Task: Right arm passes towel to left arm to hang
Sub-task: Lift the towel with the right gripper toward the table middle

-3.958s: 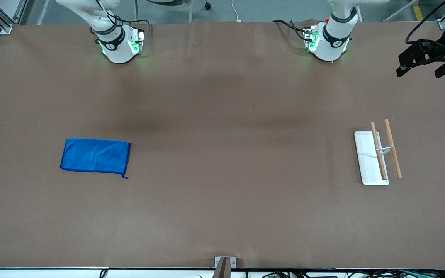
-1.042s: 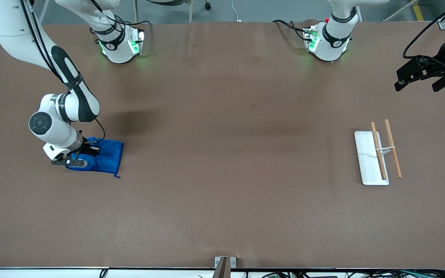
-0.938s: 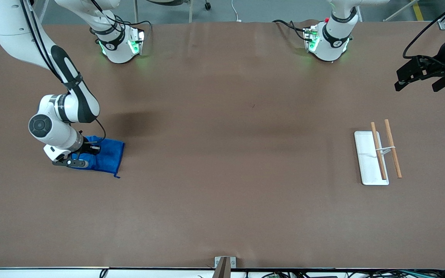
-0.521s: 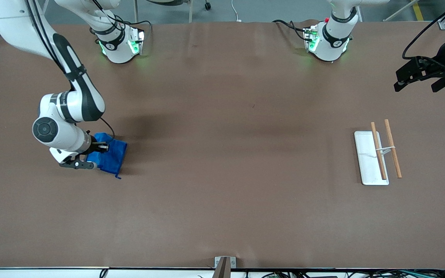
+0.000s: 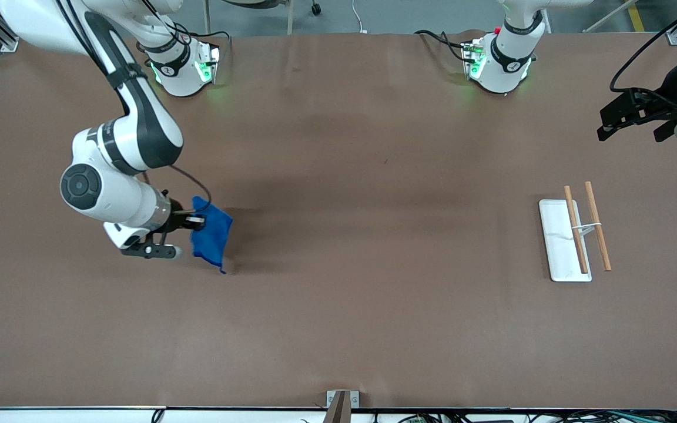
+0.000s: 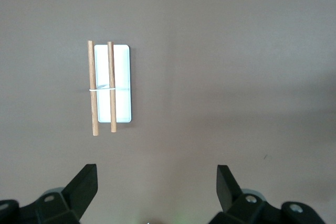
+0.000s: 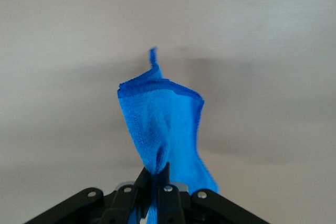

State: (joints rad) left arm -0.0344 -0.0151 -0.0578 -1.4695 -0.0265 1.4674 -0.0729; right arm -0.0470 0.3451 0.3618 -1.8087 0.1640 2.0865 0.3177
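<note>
High front camera, 2 wrist cameras

A wide desk (image 5: 338, 317) with a plain brown covering carries the scene. A white rack (image 5: 557, 241) with 2 wooden rods (image 5: 598, 226) lies flat on it toward the left arm's end, below the left hand (image 6: 155, 190) in the air and well apart from the right hand (image 5: 194, 222). Both arm bases (image 5: 183, 70) stand on the desk, and a small metal bracket (image 5: 341, 399) sits at its camera-side edge.

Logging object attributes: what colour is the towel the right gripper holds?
Bright blue towel, plain, clearest in the right wrist view, pinched in the right gripper.
</note>
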